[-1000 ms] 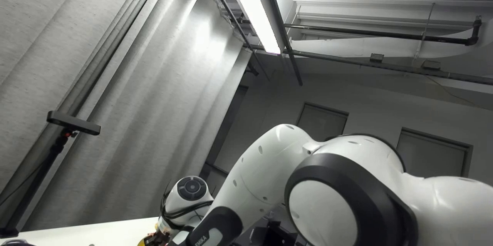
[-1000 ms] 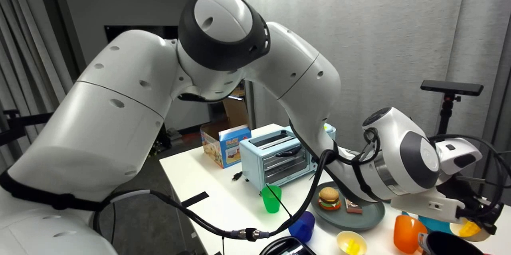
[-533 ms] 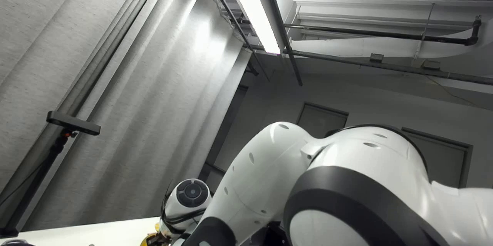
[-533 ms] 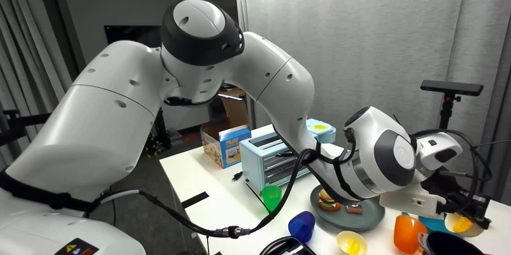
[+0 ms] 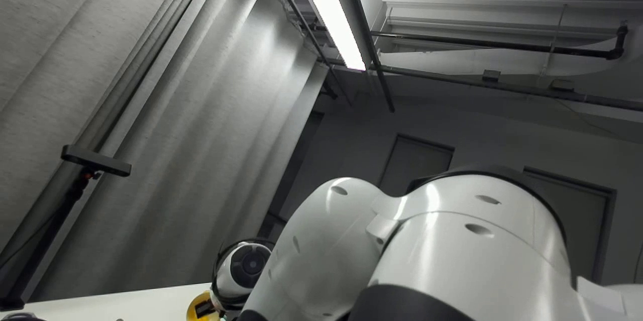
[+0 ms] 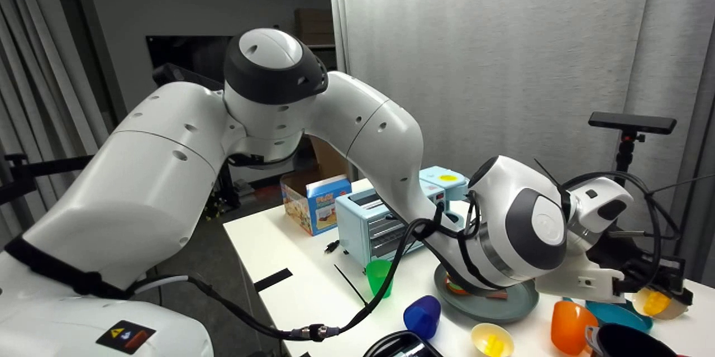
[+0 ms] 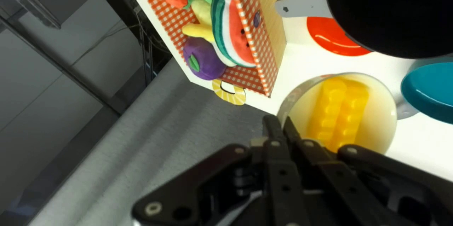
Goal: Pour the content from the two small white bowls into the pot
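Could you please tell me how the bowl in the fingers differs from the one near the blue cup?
The held bowl is gripped at its rim by the fingers; the table bowl rests ungripped on the tabletop. The held bowl looks tilted, while the table bowl stands upright. Both are pale and hold yellow contents.

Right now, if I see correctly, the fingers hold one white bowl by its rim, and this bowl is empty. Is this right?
Not quite: the white bowl is not empty; the wrist view shows yellow content inside it. The fingers do hold it by its rim.
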